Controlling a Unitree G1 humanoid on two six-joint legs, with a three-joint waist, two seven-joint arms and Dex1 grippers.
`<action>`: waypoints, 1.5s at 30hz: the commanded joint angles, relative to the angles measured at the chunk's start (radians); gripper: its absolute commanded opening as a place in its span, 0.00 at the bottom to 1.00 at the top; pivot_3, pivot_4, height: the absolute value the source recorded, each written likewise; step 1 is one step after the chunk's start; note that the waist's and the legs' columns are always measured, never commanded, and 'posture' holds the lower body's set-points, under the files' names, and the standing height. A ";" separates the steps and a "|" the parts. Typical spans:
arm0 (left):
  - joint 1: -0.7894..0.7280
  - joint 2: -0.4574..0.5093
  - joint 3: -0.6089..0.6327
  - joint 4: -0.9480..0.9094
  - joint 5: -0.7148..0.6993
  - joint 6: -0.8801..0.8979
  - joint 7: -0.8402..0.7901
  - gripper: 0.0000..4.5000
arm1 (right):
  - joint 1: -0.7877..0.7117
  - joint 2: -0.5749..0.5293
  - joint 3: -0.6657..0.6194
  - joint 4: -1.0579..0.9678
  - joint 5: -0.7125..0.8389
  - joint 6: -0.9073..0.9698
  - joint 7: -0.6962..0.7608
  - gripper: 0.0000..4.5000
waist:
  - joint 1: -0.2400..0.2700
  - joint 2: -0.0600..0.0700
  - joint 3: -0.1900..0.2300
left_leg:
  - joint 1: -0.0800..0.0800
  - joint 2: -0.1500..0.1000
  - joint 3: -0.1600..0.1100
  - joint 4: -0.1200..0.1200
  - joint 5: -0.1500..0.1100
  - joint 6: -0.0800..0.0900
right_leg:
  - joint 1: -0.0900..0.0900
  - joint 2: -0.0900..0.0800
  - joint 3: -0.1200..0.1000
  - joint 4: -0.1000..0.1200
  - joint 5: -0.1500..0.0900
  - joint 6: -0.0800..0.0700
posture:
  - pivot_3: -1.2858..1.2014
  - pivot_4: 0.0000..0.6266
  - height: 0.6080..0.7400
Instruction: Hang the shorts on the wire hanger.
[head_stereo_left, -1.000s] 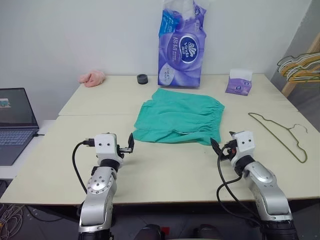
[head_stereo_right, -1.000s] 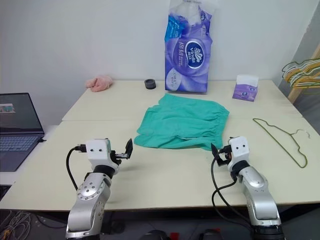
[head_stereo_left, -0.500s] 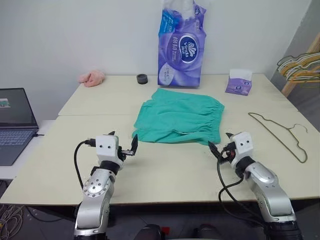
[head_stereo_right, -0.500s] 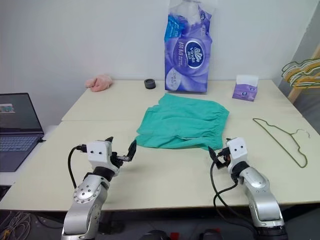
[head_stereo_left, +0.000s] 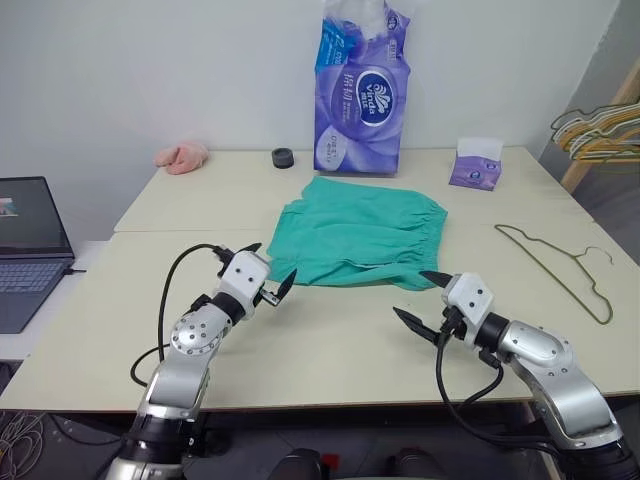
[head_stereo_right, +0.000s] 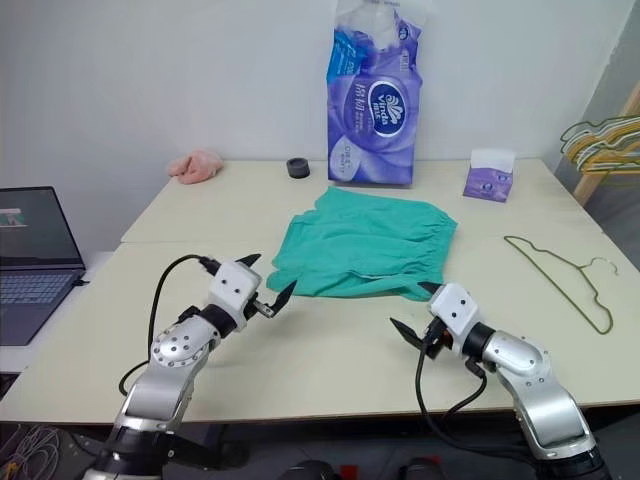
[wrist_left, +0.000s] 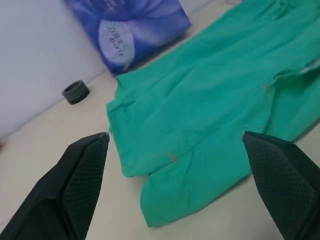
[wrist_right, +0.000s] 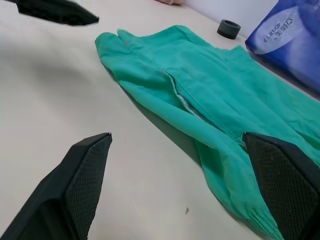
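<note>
In the lower frame we see the left gripper (head_stereo_left: 268, 273) and right gripper (head_stereo_left: 420, 296), jaws spread wide and empty, above the desk (head_stereo_left: 330, 350). Just beyond, at centre, the shorts (head_stereo_left: 358, 232) lie flat. At right, well apart, lies the wire hanger (head_stereo_left: 556, 267). Farthest stands a purple tissue pack (head_stereo_left: 358, 92).

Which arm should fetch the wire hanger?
Right, probably. The wire hanger lies on the table's right side, beyond the open right gripper; the left gripper sits across the shorts.
</note>
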 joint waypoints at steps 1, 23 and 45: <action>-0.095 0.038 -0.052 0.132 0.088 -0.085 -0.009 1.00 | -0.023 -0.015 0.002 -0.060 0.011 0.015 0.017 0.99 | 0.000 0.000 0.000 | 0.000 0.000 0.000 0.000 0.000 0.000 | 0.000 0.000 0.000 0.000 0.000 0.000 | 0.49 0.02 1.00; -0.498 -0.011 -0.193 0.901 0.228 -0.340 -0.073 0.51 | -0.042 -0.107 0.021 -0.046 -0.099 -0.012 0.030 1.00 | -0.050 -0.006 0.002 | -0.001 -0.001 0.001 0.001 0.000 0.000 | 0.000 -0.001 0.001 -0.002 0.001 0.005 | 0.47 0.04 1.00; -0.409 0.120 -0.018 0.473 -0.012 -0.054 -0.334 0.00 | -0.498 0.079 0.226 0.749 -0.473 -0.276 -0.196 0.73 | -0.088 -0.006 0.002 | -0.001 -0.001 0.003 0.001 0.000 -0.001 | -0.003 -0.001 0.005 0.001 0.004 0.000 | 0.48 0.02 1.00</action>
